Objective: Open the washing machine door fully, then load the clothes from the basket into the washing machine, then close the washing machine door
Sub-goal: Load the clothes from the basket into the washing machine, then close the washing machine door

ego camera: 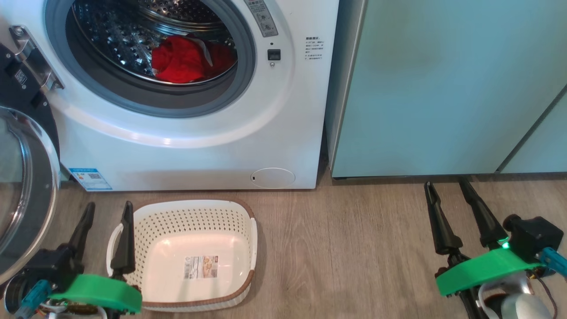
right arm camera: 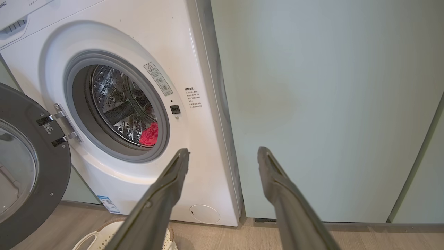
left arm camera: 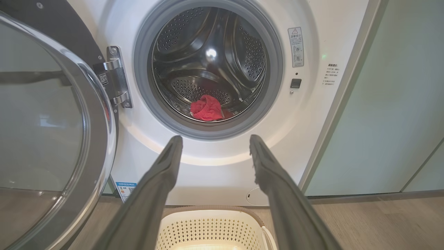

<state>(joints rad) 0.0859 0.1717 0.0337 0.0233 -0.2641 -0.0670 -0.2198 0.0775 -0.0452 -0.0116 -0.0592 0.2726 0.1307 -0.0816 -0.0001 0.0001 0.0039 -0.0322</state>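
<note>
In the head view the clothes (ego camera: 186, 60) lie inside the washing machine (ego camera: 190, 146), and the basket (ego camera: 190, 220) stands empty on the floor (ego camera: 345, 248) just in front of it. Loading looks done, so closing is probably what remains. The door (ego camera: 22, 177) hangs open at the left. The left gripper (ego camera: 109, 204) is spread wide and holds nothing, hovering between the door and the basket's left handle. The right gripper (ego camera: 445, 182) is just as open and empty, over bare floor in front of the teal cabinet (ego camera: 443, 88) and well apart from the machine. The left arm is near the door, so a careless swing could knock the basket or jam a finger against the glass.

In the left wrist view the red bundle sits low in the drum (left arm camera: 208, 52), near the grey seal (left arm camera: 145, 97). If a fold hangs over that lip, the door could pinch it and fail to latch. The hinge (left arm camera: 116, 78) is at the left, so a push landing close to it would turn the door poorly.

In the right wrist view the door's glossy rim is curved, so a finger could slide off it. The cabinet stands right beside the machine and limits room on that side.
</note>
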